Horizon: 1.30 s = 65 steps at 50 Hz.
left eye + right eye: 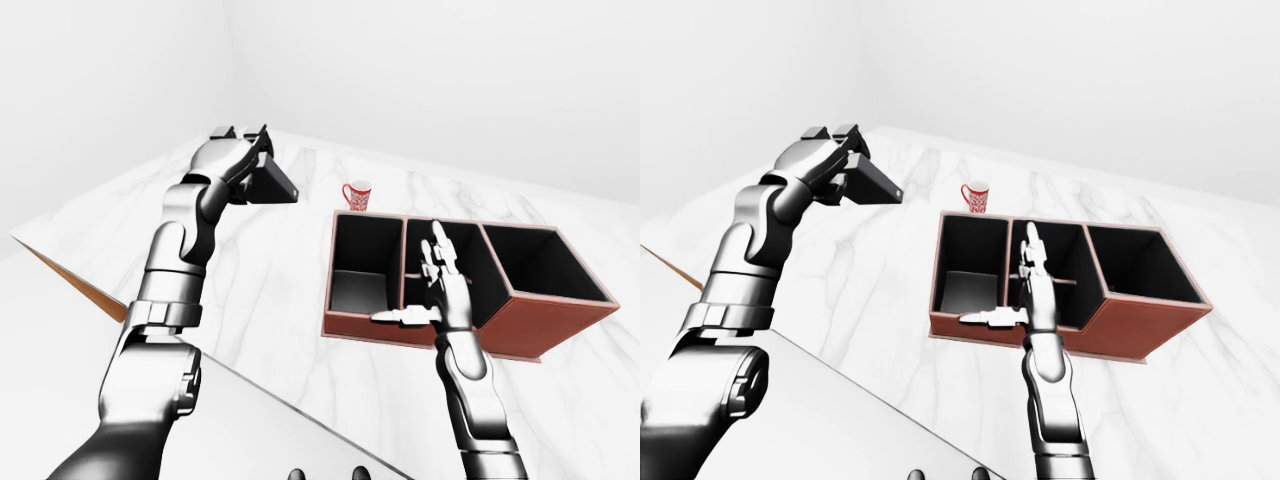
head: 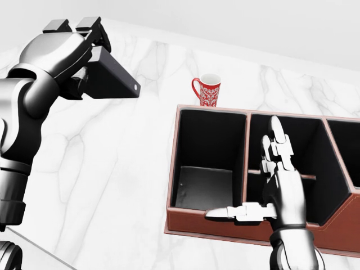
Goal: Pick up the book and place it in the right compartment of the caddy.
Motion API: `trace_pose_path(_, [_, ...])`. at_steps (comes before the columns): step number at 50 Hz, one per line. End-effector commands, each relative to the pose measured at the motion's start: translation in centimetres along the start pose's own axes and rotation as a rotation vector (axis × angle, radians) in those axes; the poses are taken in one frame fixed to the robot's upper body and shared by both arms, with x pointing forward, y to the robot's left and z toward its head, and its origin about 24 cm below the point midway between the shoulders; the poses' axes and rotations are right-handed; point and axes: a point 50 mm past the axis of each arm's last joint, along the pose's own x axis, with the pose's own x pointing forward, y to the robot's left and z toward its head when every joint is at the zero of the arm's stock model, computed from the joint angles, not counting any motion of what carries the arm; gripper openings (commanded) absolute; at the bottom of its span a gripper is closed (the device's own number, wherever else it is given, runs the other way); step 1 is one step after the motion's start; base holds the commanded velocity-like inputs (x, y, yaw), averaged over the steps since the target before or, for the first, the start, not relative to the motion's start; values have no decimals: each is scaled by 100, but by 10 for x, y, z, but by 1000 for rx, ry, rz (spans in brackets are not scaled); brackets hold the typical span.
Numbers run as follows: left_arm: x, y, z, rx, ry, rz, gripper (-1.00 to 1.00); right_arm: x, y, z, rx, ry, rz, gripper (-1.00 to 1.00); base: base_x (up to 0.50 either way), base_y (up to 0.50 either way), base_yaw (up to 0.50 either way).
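My left hand point(image 2: 84, 42) is shut on the dark book point(image 2: 111, 80), holding it high above the marble table at the upper left of the head view. The brown caddy point(image 2: 225, 230) with black compartments stands at the right; its right compartment point(image 1: 535, 265) shows best in the left-eye view. Over the caddy's near wall and middle compartment my right hand point(image 2: 264, 185) hovers open, fingers straight and thumb pointing left, holding nothing.
A red patterned mug point(image 2: 207, 90) stands on the marble table point(image 2: 112, 185) just beyond the caddy's left compartment. The table's near edge point(image 1: 250, 385) runs diagonally across the lower left of the left-eye view.
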Motion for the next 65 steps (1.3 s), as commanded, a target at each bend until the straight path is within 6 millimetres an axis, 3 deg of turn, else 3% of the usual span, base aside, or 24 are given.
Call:
trace_pose_path(1, [-9, 14, 4, 9, -17, 92, -100, 15, -2, 11, -54, -41, -24, 100, 0, 0, 0])
trace_pose_path(19, [-15, 9, 13, 6, -52, 73, -100, 50, 18, 48, -74, -139, 17, 100, 0, 0, 0])
trace_pose_path(26, [-16, -1, 10, 14, -37, 45, -100, 62, 27, 56, -79, -160, 36, 100, 0, 0, 0])
trace_pose_path(41, [-20, -2, 18, 2, -68, 30, -100, 79, 46, 70, -112, -195, 79, 100, 0, 0, 0])
trace_pose_path(65, [-27, 4, 31, -13, -122, 23, -100, 94, 65, 67, -121, -201, 103, 100, 0, 0, 0])
